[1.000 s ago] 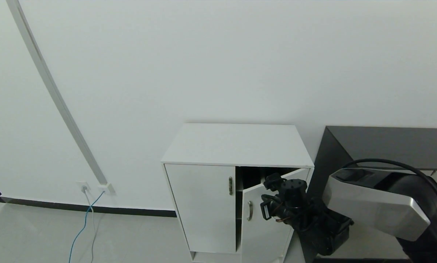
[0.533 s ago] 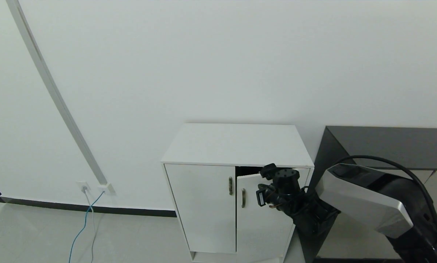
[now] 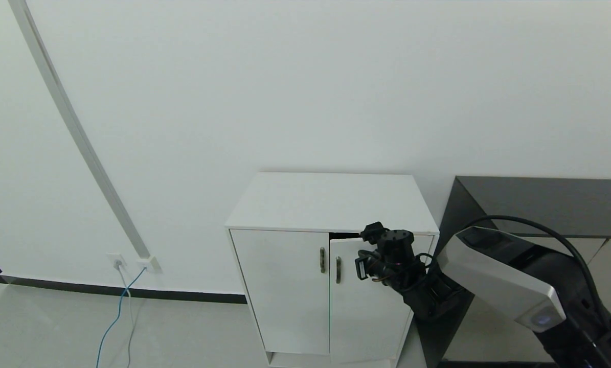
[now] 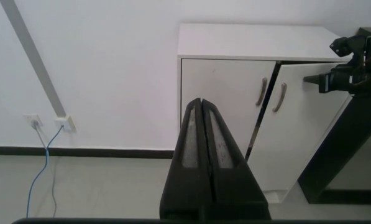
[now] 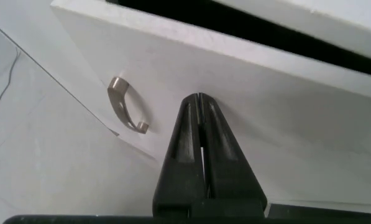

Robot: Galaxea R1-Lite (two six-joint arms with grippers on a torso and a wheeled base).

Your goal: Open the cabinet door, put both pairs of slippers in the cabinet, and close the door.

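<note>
While the right door (image 3: 369,306) of the cabinet (image 3: 331,202) is not quite home, with a thin dark gap (image 3: 344,235) showing along its top edge under the top board, the right gripper (image 5: 199,102) has its two fingers pressed together. The tips rest on the door's face, just beside the handle (image 5: 126,112).

Risks (judgement):
- Smooth flat panel, narrow tip contact. The tips could skate sideways toward the handle and lose the push.
- If the push ends short, the door may bounce off the frame and stand ajar.
- Whether the slippers are inside cannot be told.

Cabinet:
- Low and white, plain top, with two doors meeting at the middle.
- Each door has a small curved metal handle at its meeting edge.
- The left door (image 3: 279,291) looks flush.
- It stands on the floor (image 3: 54,327) at the foot of the wall (image 3: 285,76), with its right side against a dark desk (image 3: 540,199).

The left gripper (image 4: 201,109) has its fingers together on nothing. It is well back from the cabinet and points at it.
</note>
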